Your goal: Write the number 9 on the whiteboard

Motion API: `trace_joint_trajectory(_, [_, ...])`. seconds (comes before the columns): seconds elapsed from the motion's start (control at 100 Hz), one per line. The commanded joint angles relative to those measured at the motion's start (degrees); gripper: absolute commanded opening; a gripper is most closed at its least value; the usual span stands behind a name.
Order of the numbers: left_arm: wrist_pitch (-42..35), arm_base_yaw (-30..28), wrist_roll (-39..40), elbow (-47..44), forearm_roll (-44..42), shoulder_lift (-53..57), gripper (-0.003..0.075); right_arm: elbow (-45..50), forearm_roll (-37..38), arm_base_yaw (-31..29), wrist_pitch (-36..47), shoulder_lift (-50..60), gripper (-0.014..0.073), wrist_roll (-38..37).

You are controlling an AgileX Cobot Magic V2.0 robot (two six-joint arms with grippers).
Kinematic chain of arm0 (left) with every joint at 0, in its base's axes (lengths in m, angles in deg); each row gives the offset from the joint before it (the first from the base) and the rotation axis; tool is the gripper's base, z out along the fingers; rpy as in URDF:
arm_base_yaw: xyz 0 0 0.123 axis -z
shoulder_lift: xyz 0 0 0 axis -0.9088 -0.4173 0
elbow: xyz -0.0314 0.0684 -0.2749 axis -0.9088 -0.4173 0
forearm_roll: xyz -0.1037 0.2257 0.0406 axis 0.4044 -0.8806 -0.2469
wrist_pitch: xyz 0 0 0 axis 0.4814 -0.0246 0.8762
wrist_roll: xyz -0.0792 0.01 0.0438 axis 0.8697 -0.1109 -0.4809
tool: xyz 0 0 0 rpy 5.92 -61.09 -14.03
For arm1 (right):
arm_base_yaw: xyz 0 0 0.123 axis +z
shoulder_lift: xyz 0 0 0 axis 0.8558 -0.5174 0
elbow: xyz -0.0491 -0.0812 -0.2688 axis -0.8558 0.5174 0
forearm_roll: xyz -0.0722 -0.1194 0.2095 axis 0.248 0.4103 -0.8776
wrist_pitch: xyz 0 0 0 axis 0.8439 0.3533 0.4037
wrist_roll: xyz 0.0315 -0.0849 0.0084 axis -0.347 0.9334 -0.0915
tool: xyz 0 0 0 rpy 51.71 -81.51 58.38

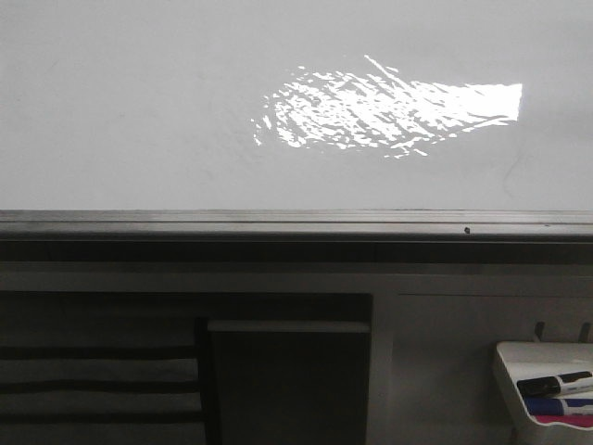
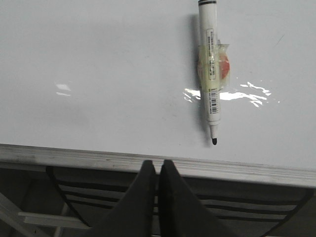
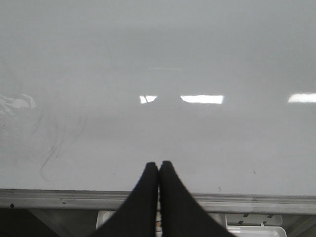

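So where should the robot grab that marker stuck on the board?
Probably on the white barrel of the marker, above the taped middle, near its capped end. It hangs upright on the whiteboard, tip down, so the jaws would best come straight at the board and close across the barrel's narrow sides, clear of the writing tip.

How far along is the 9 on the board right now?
Nothing looks done: the whiteboard shows only glare and faint old smudges, no 9. Nothing is in hand: the left hand and right hand are both shut and empty. A marker sits stuck on the board, uncapped, tip down. Left: grasp a marker and write the whole digit.
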Motion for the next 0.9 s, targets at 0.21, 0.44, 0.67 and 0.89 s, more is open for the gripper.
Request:
trace_joint_trajectory(0.21, [-5.42,0.46,0.2,2.04,-3.37,-0.21,0.0194,-1.9,1.16,-0.06,4.61,-0.27,0.0254,0.59])
trace_joint_trajectory(0.44, [-6.02,0.46,0.2,2.04,-2.42,-0.21,0.0499,-1.9,1.16,-0.06,4.61,-0.27,0.0638,0.59])
trace_joint_trajectory(0.67, [-6.02,0.46,0.2,2.04,-2.41,-0.21,0.0489,-1.9,1.16,-0.06,4.61,-0.27,0.0638,0.59])
trace_joint_trajectory(0.89, [-9.07,0.46,0.2,1.93,0.31,-0.21,0.0489,-1.9,0.68,-0.06,4.76,-0.27,0.0638,0.59])
